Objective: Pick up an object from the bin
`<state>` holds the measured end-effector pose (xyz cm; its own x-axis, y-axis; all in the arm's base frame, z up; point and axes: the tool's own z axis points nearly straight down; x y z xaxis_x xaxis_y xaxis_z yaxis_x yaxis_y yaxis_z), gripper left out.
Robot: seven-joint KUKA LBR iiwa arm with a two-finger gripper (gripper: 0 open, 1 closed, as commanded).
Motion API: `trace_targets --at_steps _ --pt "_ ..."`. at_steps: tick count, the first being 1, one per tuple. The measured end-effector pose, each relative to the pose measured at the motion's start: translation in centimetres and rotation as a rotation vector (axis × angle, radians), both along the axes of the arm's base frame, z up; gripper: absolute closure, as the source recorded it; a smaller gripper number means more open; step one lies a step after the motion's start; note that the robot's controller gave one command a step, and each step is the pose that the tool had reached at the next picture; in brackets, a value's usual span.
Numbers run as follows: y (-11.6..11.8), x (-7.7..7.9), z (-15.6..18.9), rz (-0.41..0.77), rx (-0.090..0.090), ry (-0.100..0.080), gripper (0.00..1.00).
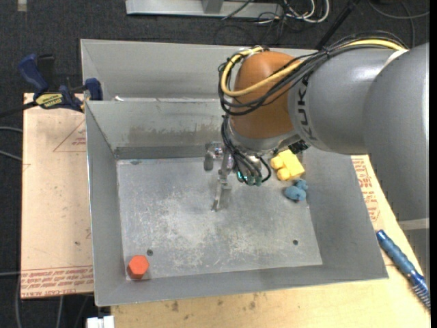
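Black letters "KU" on grey arm [355,101], rest hidden

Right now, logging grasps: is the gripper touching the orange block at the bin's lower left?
Apart. The camera view shows bare bin floor between the gripper and the orange block.

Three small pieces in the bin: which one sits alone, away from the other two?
The red-orange block, in the near-left corner of the bin. The yellow block and the blue piece lie close together at the right.
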<state>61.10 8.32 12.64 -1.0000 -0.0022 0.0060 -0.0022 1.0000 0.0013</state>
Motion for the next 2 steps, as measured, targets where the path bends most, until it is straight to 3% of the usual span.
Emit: trace_targets --at_steps 1,2 --pt "8.6 -2.8 0.8 0.176 0.003 -0.006 0.0" --pt "0.1 3.1 2.4 0.221 -0.004 -0.015 0.0"
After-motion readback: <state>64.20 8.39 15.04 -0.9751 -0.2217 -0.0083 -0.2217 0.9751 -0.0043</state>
